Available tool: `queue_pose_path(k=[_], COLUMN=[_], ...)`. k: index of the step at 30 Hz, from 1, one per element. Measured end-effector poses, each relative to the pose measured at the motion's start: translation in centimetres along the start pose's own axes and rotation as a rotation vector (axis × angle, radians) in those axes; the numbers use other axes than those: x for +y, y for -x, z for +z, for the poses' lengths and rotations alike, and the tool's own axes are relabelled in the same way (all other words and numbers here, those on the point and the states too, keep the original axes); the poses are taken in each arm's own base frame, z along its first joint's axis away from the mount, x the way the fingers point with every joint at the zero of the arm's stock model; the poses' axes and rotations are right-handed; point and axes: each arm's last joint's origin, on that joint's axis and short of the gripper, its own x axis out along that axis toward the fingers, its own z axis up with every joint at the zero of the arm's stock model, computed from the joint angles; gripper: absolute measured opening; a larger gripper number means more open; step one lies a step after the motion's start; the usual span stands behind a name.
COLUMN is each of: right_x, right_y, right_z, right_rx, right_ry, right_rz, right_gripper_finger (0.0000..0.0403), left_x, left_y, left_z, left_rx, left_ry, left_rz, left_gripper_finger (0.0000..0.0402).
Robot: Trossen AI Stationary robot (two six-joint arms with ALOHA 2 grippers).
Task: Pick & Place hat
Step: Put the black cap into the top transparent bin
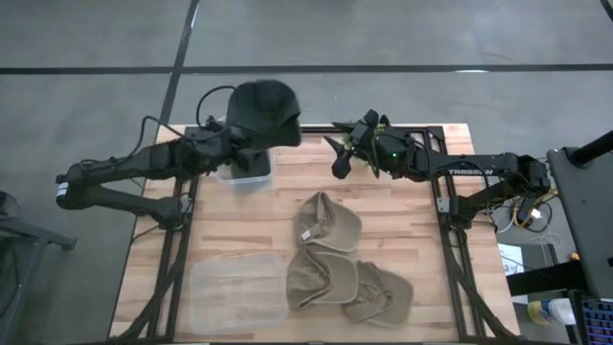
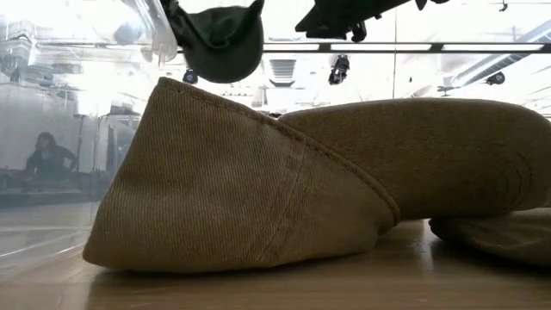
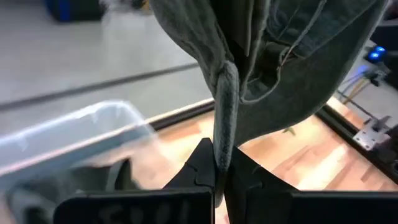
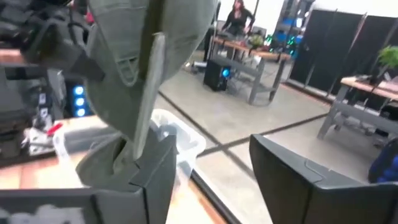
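- My left gripper was clamped on the edge of a dark green hat, fingers pinched tight on a fold of fabric.
- I held the hat in the air over the table's far edge, above the clear bin at the far left; the hat hung free, touching neither.
- In the low view the dark green hat dangled high, behind a tan hat lying close to that camera.
- My right gripper hovered near the table's far edge at about its middle, just beside the lifted hat, fingers spread wide and holding nothing.
- Three tan hats lay on the table's near right half: one near the centre, two more closer to the near edge, overlapping.
- A second clear bin sat at the near left, touching the tan pile's edge.
- A person showed in the room beyond.
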Motion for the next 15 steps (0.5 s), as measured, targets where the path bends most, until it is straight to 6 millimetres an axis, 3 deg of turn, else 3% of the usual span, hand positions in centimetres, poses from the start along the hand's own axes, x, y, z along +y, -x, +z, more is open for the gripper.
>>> queue_pose_path(k=[9, 15], right_x=[0.4, 0.8], right_y=[0.2, 0.5], right_z=[-1.7, -2.6], right_rx=[0.142, 0.188], right_ry=[-0.014, 0.003], right_rz=[0.020, 0.036], right_gripper_finger=[0.0228, 0.0226], left_x=[2.1, 3.1], left_y=[0.6, 0.0], left_z=[-1.1, -1.7], left_rx=[0.049, 0.148], left_ry=[-0.012, 0.068], left_rz=[0.288, 0.358], left_gripper_finger=[0.0006, 0.0006])
